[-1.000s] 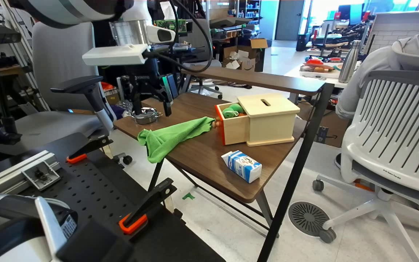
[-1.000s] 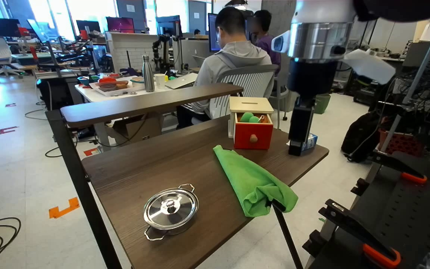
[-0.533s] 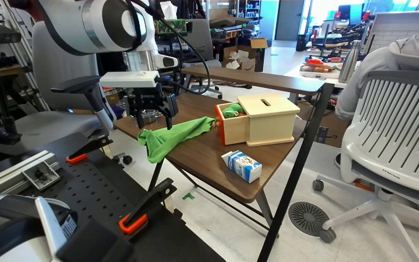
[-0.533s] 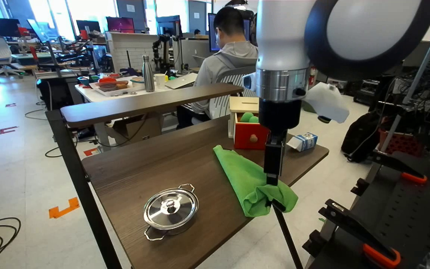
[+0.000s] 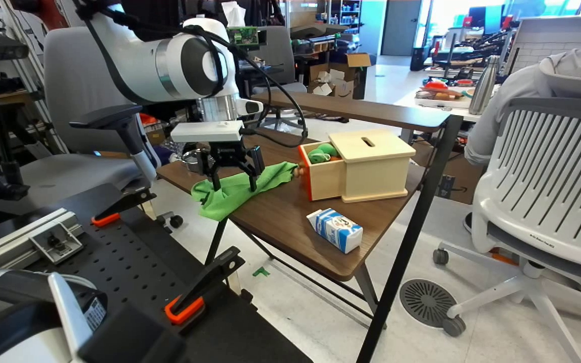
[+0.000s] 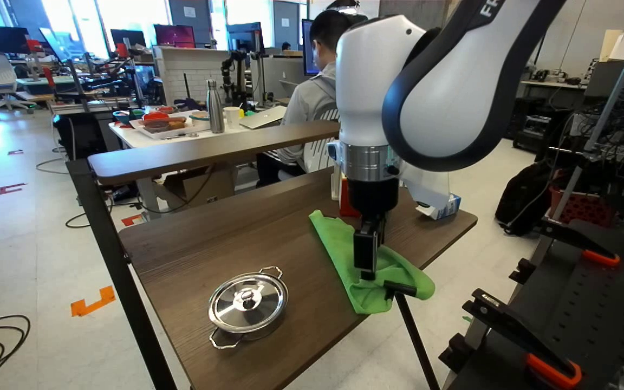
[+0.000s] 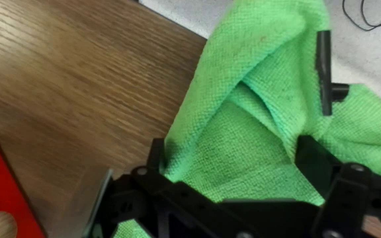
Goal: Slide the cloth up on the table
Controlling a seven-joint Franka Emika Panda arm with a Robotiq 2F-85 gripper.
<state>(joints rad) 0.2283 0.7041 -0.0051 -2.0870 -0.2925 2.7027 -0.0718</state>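
Most of the task looks undone: the reach seems nearly complete, while gripping or pressing, then sliding, remains. A cluttered, pale-floored workroom [image 6: 19,249] surrounds the wooden box [image 5: 379,171], which stands on the brown, wood-grained counter [image 6: 285,254]. The green cloth [image 5: 235,197] lies with one corner near the box and its opposite end drooping over the counter's edge. Over its wider part, farther from the box, the claw [image 7: 234,153] has its jaws set wide, cloth between them, nothing clamped.

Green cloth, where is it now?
In an exterior view, the green cloth lies at the left of the table, partly hanging off the near edge, under the open pincer and left of the wooden box.
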